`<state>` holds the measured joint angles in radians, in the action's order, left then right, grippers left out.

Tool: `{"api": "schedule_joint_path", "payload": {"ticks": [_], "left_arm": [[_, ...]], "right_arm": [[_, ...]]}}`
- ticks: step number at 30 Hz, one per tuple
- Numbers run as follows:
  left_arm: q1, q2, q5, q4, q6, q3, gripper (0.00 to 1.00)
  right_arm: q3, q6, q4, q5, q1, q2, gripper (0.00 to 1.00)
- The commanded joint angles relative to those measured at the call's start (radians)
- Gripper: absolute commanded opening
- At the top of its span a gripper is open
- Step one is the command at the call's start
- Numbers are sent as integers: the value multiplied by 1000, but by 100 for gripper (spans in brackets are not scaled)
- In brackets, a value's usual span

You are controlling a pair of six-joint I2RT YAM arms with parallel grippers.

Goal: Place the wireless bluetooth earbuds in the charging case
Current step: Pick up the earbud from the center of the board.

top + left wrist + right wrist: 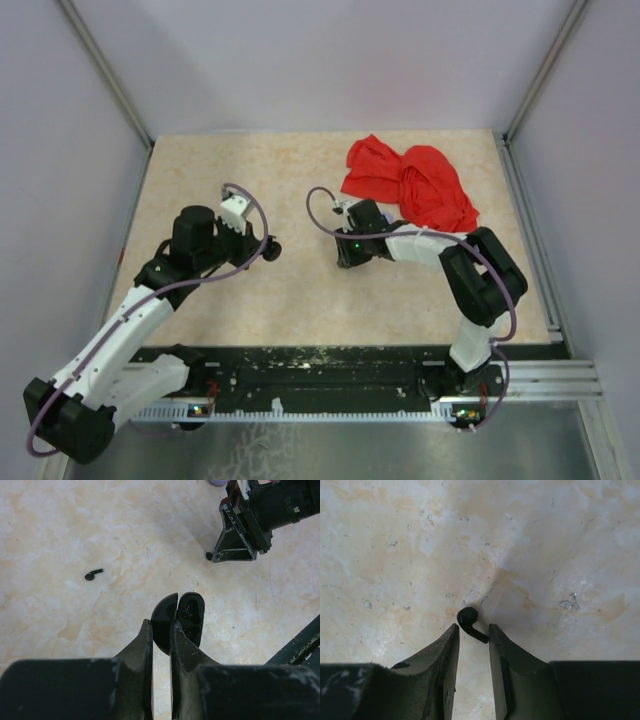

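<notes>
My left gripper [160, 626] is shut on the charging case [189, 614], a small black case hinged open, held well above the table; it shows as a black blob in the top view [271, 250]. One black earbud [93, 574] lies loose on the table to its left. My right gripper [472, 628] is open and low over the table, with the other black earbud [468, 616] lying between its fingertips, the stem touching the right finger. That earbud also shows in the left wrist view [209, 556] at the tips of my right gripper [227, 555].
A crumpled red cloth [410, 185] lies at the back right of the beige table [240, 170]. A sliver of a lavender object [218, 482] shows at the top edge of the left wrist view. Grey walls enclose the table on three sides.
</notes>
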<state>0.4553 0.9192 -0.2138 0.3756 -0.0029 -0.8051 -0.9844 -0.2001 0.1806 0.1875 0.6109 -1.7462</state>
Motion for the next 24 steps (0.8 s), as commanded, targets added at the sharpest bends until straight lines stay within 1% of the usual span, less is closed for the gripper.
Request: {"api": "schedule_joint_path", "payload": {"ticks": [1, 5, 15, 24], "left_arm": [[-4, -12, -16, -4, 3, 3, 3], [-4, -13, -15, -4, 2, 4, 3], [-5, -12, -19, -4, 0, 3, 3], [-6, -9, -25, -4, 1, 4, 3]], "right_arm": [[-70, 26, -1, 19, -6, -29, 32], [-88, 27, 9, 30, -5, -32, 32], [-212, 126, 189, -68, 39, -87, 35], [-271, 147, 258, -153, 80, -122, 31]]}}
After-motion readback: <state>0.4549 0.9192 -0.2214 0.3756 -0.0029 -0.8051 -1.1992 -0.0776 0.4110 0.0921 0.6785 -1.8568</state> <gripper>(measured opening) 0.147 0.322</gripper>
